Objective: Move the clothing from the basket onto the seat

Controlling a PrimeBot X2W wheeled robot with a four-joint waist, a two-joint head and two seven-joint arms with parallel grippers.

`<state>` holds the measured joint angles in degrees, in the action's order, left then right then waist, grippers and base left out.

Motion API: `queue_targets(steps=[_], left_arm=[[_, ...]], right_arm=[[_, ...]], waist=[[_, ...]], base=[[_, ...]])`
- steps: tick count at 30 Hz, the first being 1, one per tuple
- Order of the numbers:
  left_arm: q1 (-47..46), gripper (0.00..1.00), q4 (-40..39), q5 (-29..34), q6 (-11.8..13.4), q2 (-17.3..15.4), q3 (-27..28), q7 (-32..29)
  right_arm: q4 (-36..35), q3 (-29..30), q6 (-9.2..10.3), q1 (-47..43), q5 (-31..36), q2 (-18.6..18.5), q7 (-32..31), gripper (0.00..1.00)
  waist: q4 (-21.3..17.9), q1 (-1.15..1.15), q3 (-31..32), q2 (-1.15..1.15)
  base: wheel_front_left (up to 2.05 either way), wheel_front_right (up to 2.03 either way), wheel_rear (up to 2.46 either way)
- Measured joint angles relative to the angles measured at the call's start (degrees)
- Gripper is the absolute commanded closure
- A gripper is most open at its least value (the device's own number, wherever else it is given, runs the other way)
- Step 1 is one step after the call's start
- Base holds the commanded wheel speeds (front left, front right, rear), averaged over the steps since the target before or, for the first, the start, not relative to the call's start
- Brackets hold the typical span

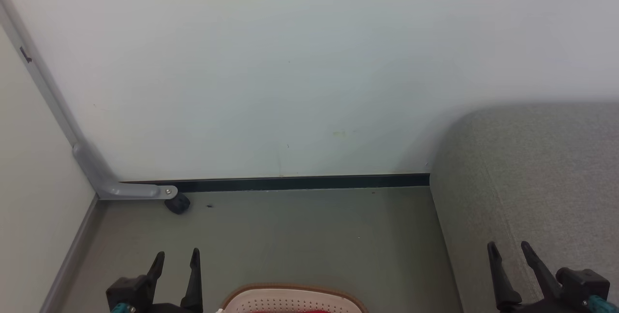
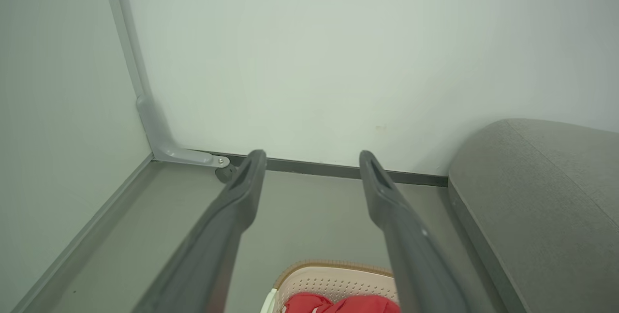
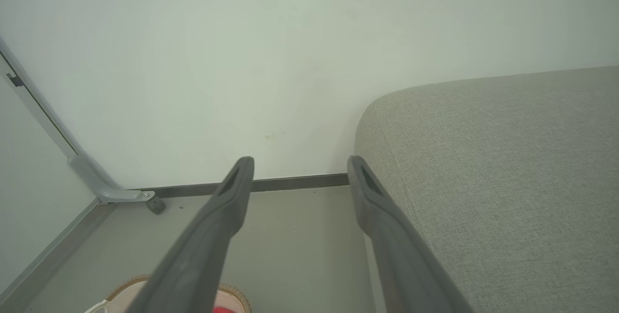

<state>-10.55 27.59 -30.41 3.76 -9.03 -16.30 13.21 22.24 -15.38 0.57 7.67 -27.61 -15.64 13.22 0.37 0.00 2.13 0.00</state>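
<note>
Red soft-fabric clothing [image 2: 348, 305] lies in the cream perforated plastic basket [image 1: 290, 296] at the head view's bottom centre; we judge the pick not yet begun. Our left gripper [image 1: 177, 254] and right gripper [image 1: 508, 245] show fingers spread, empty. Next we must reach into the basket. The grey woven seat [image 1: 532, 182] lies lower right; a grey metal bracket [image 1: 130, 190] with black caster [image 1: 178, 203] stands well clear at left.

The head view's bottom edge cuts off the basket [image 1: 290, 297], leaving its far rim and wall, and the clothing [image 1: 290, 311] inside is a thin red sliver, too little to make out trim or lettering. The seat [image 1: 532, 182] runs off the right edge. Both the left tool [image 1: 177, 253] and right tool [image 1: 508, 245] are cut off at their bases.
</note>
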Motion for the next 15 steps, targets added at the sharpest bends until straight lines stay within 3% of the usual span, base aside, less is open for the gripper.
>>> queue_targets(steps=[5,15], left_arm=[[-0.76,0.0,1.77,2.71,0.86,0.04,0.07,0.82],[-0.9,0.0,3.09,2.45,1.35,0.68,2.22,1.08]], right_arm=[[-0.03,-0.43,0.55,-0.01,3.11,-0.13,0.99,0.0],[-0.93,0.89,1.52,-0.09,3.13,-0.07,1.04,0.0]], waist=[[0.02,0.0,0.13,0.0],[0.07,0.0,0.23,0.0]], base=[[0.0,0.0,0.0],[0.0,0.0,0.0]])
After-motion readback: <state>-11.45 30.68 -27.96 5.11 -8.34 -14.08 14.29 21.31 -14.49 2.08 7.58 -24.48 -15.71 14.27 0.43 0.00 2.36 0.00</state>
